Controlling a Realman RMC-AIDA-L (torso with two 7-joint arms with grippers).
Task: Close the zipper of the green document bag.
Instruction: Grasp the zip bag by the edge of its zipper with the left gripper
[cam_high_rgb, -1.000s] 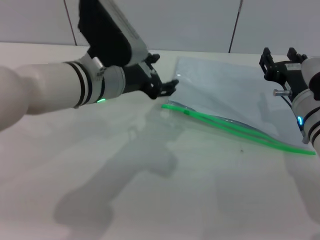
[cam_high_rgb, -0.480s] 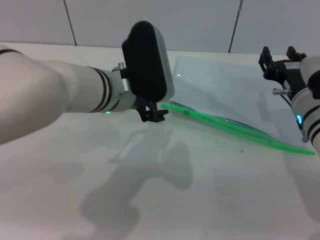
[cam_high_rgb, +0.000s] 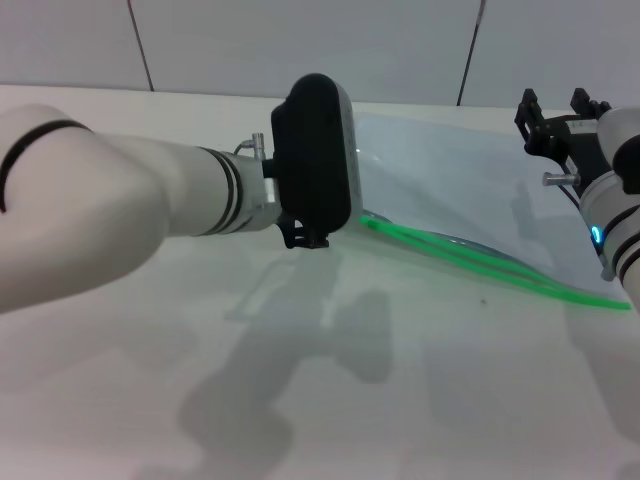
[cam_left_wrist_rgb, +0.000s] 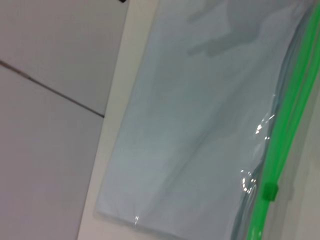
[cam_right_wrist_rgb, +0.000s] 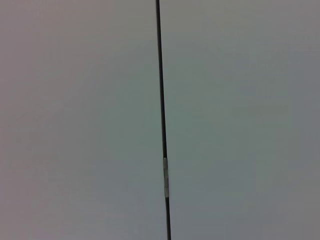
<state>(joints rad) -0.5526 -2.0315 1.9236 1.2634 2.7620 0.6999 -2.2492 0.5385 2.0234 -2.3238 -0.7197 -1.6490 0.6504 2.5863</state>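
Left hand (cam_high_rgb: 308, 238) beside the zipper (cam_high_rgb: 480, 260) end

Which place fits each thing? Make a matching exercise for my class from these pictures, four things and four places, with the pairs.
Things:
1. left gripper
2. right gripper
3. bright green plastic zipper strip
4. translucent pale blue-grey plastic document bag

Places:
a. raised at the table's right side
b. along the bag's near edge
c. low at the strip's left end
d. flat on the white table

Pairs: 1-c, 2-a, 3-b, 4-d

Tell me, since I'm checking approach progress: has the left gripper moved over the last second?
Yes. The left gripper swung down and rightward, ending at the near-left end of the zipper on the unmoved translucent document bag.
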